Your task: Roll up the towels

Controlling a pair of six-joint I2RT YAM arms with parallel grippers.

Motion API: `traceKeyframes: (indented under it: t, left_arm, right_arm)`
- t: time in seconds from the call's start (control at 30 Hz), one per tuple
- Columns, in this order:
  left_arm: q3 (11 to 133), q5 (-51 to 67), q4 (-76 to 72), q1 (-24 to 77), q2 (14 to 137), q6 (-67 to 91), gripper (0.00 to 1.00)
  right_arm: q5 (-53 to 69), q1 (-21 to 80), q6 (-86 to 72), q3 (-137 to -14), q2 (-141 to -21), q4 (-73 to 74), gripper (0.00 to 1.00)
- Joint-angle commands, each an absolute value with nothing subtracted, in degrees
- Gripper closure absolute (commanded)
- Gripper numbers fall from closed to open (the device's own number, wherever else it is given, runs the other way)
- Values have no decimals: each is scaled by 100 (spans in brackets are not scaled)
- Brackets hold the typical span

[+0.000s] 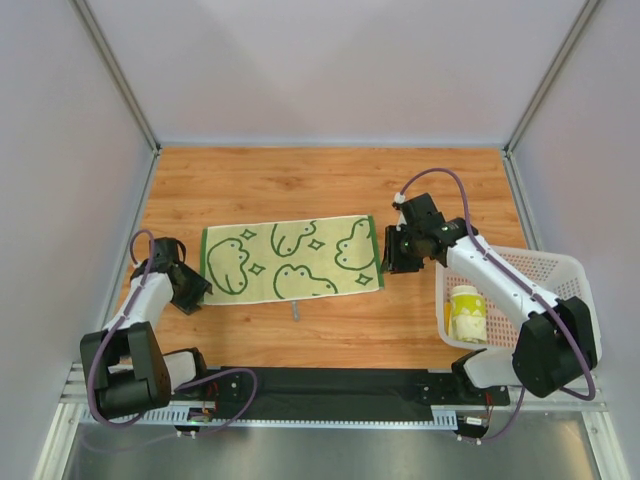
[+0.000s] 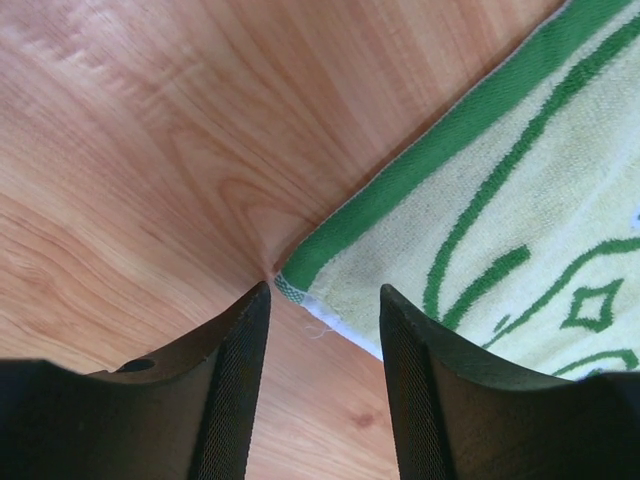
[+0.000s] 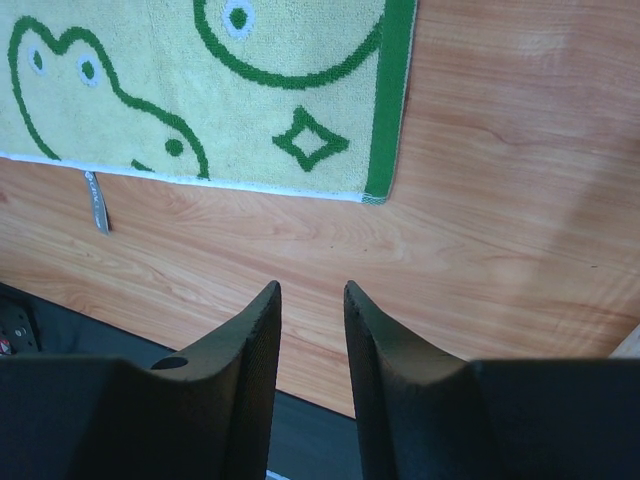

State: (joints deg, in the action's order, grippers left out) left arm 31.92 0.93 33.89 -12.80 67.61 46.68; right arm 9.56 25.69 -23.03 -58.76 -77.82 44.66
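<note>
The pale yellow towel (image 1: 290, 258) lies flat on the desk (image 1: 300, 190). One corner is just ahead of the left end effector (image 2: 325, 300), which is half open and holds nothing. The right end effector (image 3: 312, 295) is narrowly open and empty. The towel's green edge is ahead of it, slightly left, apart.

The top view looks steeply down from above and behind, taking in the whole pale yellow towel (image 1: 290, 258) on the worktop (image 1: 300, 180). The left wrist view sits close over the towel's near-left corner; the right wrist view, higher, shares its near-right corner.
</note>
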Motion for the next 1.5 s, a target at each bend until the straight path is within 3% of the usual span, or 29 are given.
traceKeyframes:
  t: [0.0,0.17,0.33,0.5,0.63,0.77,0.97,1.47]
  left_arm:
    - [3217,-130,3419,-1301,6803,4755,45]
    - [3094,-123,3393,-1292,6706,4799,49]
    - [3129,-141,3287,-1292,6899,4755,77]
    - [3173,-158,3243,-1301,7066,4729,86]
    - [3208,-158,3305,-1292,6935,4667,99]
    - [3366,-176,3603,-1292,6663,4545,100]
    - [3507,-272,3893,-1292,6364,4342,100]
    - [3524,-167,3929,-1301,6161,4219,100]
  right_arm:
    - [932,2566,-2241,-6100,-7778,4368,67]
    - [958,2575,-2276,-6029,-7796,4359,67]
    - [1002,2566,-2294,-6003,-7813,4350,68]
    - [993,2566,-2311,-5977,-7831,4386,68]
    - [1037,2558,-2408,-5845,-7936,4263,68]
    - [1186,2540,-2584,-5695,-8488,4052,67]
    - [1151,2514,-2768,-5687,-9061,3911,58]
    - [738,2540,-2936,-5924,-10071,3709,59]
